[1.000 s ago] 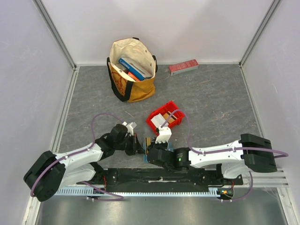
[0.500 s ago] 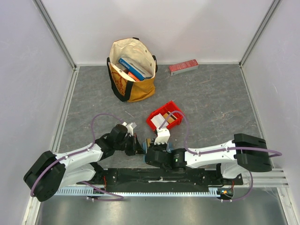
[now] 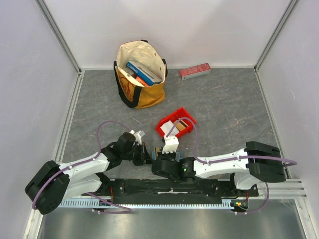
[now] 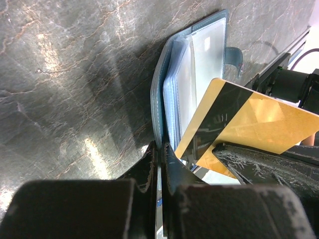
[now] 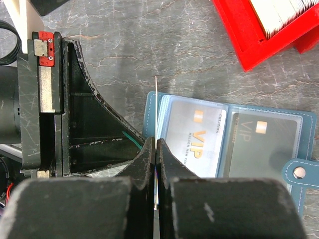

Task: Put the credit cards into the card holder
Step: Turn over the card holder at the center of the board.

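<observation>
Card holder [image 5: 234, 144]: held open, cover clamped in left fingers [image 4: 147, 167]. Credit card [image 4: 249, 124]: clamped in right fingers [image 5: 144, 164], presumably for insertion.

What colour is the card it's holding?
The card is gold with a black stripe; the left wrist view shows it best.

Ahead of the right hand [image 5: 156, 147], the credit card [image 5: 156, 99] showed only as a thin edge-on line, its faces unseen. Right of that hand, the card holder [image 5: 259, 144] had its tab cut by the frame edge, and the red bin [image 5: 244, 40] beyond was cropped. In the left wrist view, the credit card's lower corner lay behind a right-hand finger, and the card holder's near end vanished between the left hand's [image 4: 159, 149] closed fingers. From above, both hands almost wholly covered the card holder.
</observation>
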`<state>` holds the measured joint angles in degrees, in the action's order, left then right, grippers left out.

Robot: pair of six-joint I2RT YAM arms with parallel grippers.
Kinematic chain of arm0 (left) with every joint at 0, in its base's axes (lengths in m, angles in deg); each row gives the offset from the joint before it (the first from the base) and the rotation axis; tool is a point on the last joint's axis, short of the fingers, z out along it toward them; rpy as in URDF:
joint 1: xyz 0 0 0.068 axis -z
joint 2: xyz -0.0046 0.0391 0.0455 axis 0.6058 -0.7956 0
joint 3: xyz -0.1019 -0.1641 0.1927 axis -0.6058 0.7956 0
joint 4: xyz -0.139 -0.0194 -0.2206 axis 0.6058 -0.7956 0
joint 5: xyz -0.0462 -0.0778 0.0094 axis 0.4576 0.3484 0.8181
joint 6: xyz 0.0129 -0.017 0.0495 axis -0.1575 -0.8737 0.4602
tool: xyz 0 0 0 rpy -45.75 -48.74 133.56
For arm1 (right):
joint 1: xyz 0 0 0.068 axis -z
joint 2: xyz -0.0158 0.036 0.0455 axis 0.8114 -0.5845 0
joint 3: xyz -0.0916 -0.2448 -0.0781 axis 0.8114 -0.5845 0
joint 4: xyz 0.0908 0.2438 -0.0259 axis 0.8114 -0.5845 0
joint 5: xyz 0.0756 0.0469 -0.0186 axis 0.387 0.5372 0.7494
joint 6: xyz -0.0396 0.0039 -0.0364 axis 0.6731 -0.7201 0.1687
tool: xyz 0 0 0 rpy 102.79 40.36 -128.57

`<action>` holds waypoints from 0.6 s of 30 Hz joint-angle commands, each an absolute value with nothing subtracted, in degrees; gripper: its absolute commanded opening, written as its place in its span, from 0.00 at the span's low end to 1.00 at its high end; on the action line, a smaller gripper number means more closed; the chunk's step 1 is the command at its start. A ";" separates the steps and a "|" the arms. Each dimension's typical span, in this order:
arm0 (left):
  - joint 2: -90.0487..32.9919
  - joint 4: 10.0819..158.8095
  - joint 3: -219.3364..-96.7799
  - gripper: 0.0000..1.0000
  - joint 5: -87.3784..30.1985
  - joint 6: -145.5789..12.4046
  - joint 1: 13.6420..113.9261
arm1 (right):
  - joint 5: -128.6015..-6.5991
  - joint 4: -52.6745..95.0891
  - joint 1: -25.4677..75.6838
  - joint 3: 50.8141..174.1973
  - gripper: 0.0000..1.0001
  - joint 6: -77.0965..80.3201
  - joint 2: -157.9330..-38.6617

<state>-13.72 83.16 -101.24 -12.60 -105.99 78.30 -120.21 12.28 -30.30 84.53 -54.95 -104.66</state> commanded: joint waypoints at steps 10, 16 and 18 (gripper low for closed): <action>-12.89 84.28 -100.83 0.02 -11.80 -106.86 78.51 | -121.47 14.68 -30.32 84.77 0.00 -52.92 -101.24; -12.89 84.19 -101.01 0.02 -11.80 -106.78 78.51 | -121.73 14.42 -30.32 85.39 0.00 -52.75 -102.91; -12.97 84.28 -101.01 0.02 -11.80 -106.78 78.59 | -122.00 13.90 -30.32 85.56 0.00 -53.01 -103.52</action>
<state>-13.70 83.18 -101.20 -12.60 -105.99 78.30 -119.97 13.07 -30.30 84.55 -53.00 -102.67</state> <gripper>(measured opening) 0.032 0.010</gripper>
